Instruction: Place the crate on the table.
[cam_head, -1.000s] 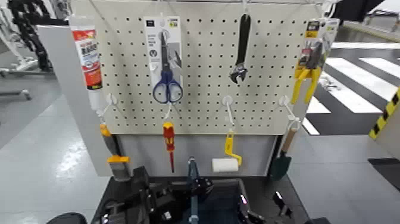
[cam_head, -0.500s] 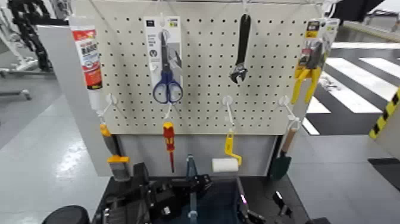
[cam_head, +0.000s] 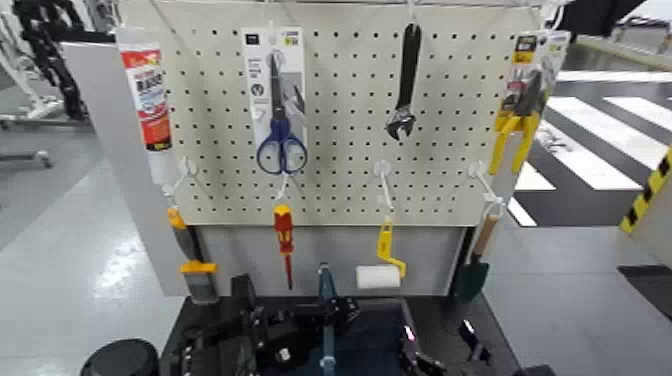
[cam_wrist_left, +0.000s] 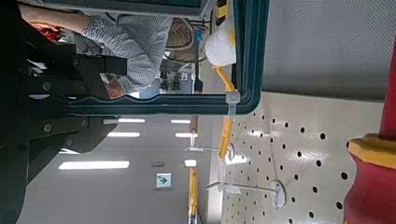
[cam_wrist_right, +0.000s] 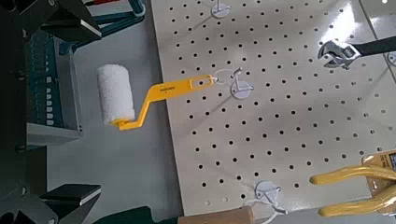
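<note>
One crate (cam_head: 385, 335) sits in front of the pegboard (cam_head: 340, 120), its upright bar pinched by the left gripper (cam_head: 338, 312), the arm reaching inward; the right gripper (cam_head: 440, 350) waits, spread, at the crate's right side.

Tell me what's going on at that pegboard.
The robot's left gripper is shut on the upright bar of a dark crate at the black table below the hanging tools. The right gripper is by the crate's other side, its jaws apart. Whether the crate already rests on the table, I can't tell.
</note>
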